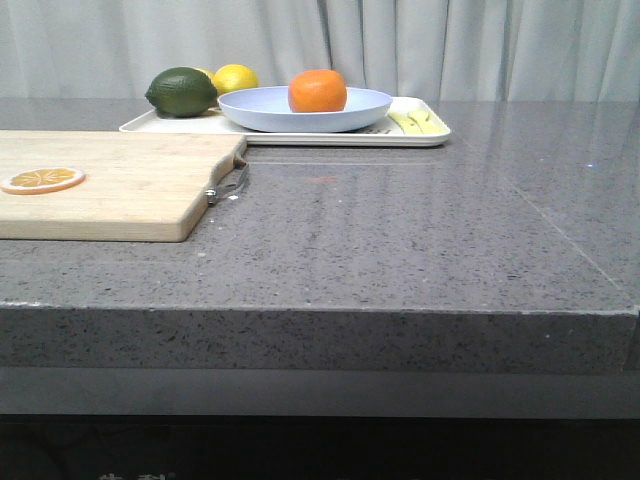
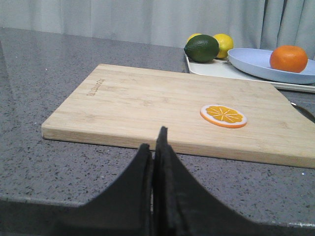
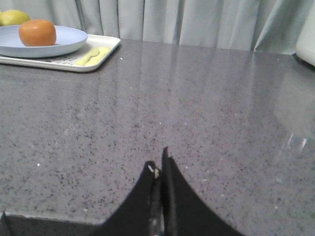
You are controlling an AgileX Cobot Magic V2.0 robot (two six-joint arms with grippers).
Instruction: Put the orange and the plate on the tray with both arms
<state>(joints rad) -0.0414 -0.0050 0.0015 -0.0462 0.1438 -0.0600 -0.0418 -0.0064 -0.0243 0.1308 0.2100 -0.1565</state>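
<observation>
in the front view we see the orange (image 1: 318, 91) sitting in the plate (image 1: 262, 109), and the plate resting on the tray (image 1: 425, 134) at the far side of the counter (image 1: 400, 240). an avocado (image 1: 182, 91) and lemons share the tray's left end. a cutting board (image 1: 120, 190) with an orange slice (image 1: 42, 180) lies nearer, to the left.

in the left wrist view our left gripper (image 2: 153, 140) has its fingers pressed together, holding nothing, just short of the board.

in the right wrist view our right gripper (image 3: 159, 164) is likewise closed and empty above bare counter, well apart from the tray.
</observation>
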